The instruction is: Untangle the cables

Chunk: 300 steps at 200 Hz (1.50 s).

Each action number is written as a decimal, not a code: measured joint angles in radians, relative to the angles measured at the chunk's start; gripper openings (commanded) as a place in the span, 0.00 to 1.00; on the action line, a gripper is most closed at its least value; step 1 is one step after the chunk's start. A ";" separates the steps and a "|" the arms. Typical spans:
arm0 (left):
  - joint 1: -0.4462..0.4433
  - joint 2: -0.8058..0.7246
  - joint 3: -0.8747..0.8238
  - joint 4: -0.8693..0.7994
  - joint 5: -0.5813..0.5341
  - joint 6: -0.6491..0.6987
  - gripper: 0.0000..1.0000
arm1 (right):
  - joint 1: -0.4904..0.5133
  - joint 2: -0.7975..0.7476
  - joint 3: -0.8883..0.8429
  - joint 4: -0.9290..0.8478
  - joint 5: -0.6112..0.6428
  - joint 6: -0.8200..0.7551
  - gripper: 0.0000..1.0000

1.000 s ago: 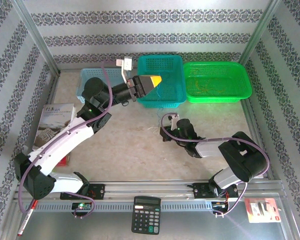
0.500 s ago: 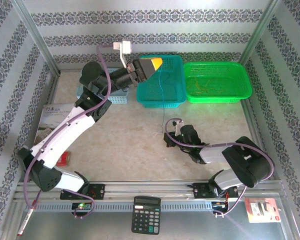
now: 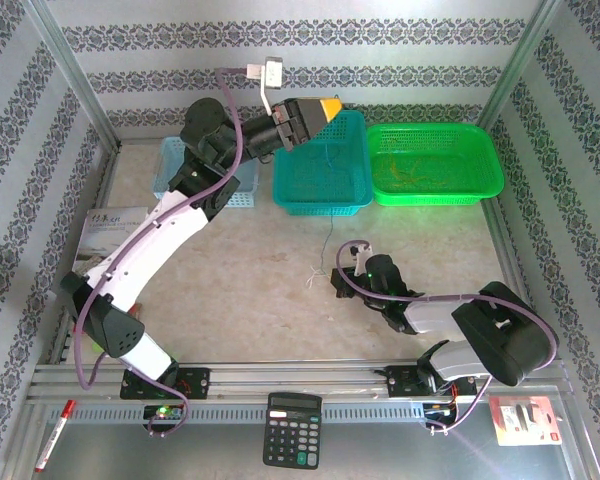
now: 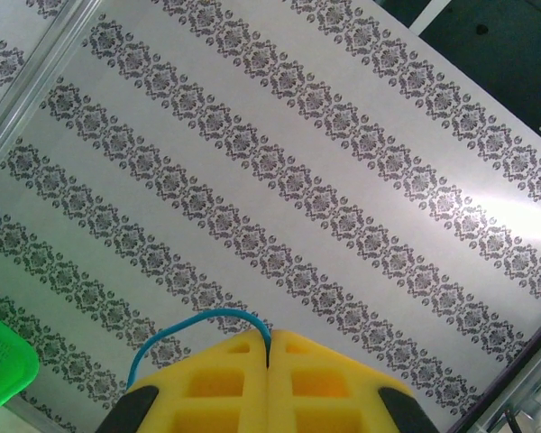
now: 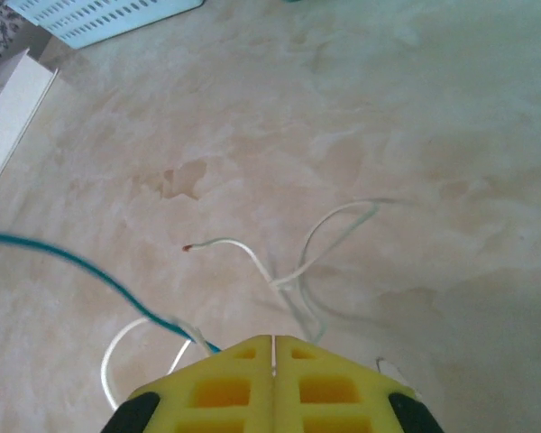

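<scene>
The cables (image 3: 314, 278) are a small knot of hair-thin wires lying just below the middle of the overhead view. The white wires (image 5: 299, 262) curl in loose, springy loops flat on the table (image 3: 240, 280). One teal wire (image 5: 81, 267) leaves the knot and runs as a slack, bending fine line up the frame toward the teal basket (image 3: 320, 206).

The left arm reaches from the lower left of the overhead view, bent at the elbow, its wrist lifted high at the upper middle over that basket's back left corner. The left gripper (image 3: 330, 105) has its yellow pads pressed flush together, and in its wrist view the teal wire arches out of the seam, pinched there.

The right arm is folded low at the lower right, forearm stretched toward the centre. The right gripper (image 3: 338, 284) sits down at the tabletop with its pads clamped together beside the knot, where white and teal wires converge.

The pads are blocky yellow with square hollows. The table is pale, mottled and smooth like marble, and the baskets are plastic mesh
</scene>
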 measured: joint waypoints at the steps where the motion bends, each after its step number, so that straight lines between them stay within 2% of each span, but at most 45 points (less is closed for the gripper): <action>1: 0.000 0.001 0.001 0.000 0.000 0.000 0.00 | 0.000 0.000 0.000 0.000 0.000 0.001 0.00; 12: 0.003 0.011 0.020 -0.004 0.005 0.000 0.00 | 0.000 -0.002 -0.005 0.000 0.001 0.001 0.00; 21: 0.006 0.019 0.040 -0.007 0.010 0.000 0.00 | 0.000 -0.006 -0.009 0.000 0.003 0.002 0.14; 26: 0.008 0.025 0.053 -0.011 0.012 0.000 0.00 | 0.000 -0.008 -0.011 0.000 0.003 0.004 0.17; 62: 0.012 0.061 0.158 -0.025 0.020 0.000 0.00 | 0.000 -0.028 -0.028 -0.002 0.012 0.011 0.21; 76: 0.012 0.068 0.192 -0.029 0.029 0.000 0.00 | 0.000 -0.036 -0.031 -0.004 0.018 0.011 0.29; 98: 0.012 0.075 0.237 -0.040 0.037 0.000 0.00 | 0.000 -0.043 -0.034 -0.005 0.022 0.011 0.30; 124: 0.012 0.082 0.263 -0.047 0.040 0.000 0.00 | 0.000 -0.048 -0.038 -0.007 0.023 0.015 0.48; 143: 0.012 0.090 0.277 -0.063 0.041 0.000 0.00 | 0.000 -0.069 -0.039 -0.015 0.022 0.005 0.56; 189: 0.012 0.106 0.293 -0.083 0.044 0.000 0.00 | 0.000 -0.147 -0.029 -0.066 0.017 -0.046 0.59; 242: 0.012 0.109 0.317 -0.084 0.052 -0.020 0.00 | -0.023 -0.156 0.022 -0.118 0.005 -0.108 0.64; 300: 0.012 0.113 0.336 -0.044 0.060 -0.093 0.00 | -0.055 -0.046 0.108 -0.116 -0.002 -0.161 0.66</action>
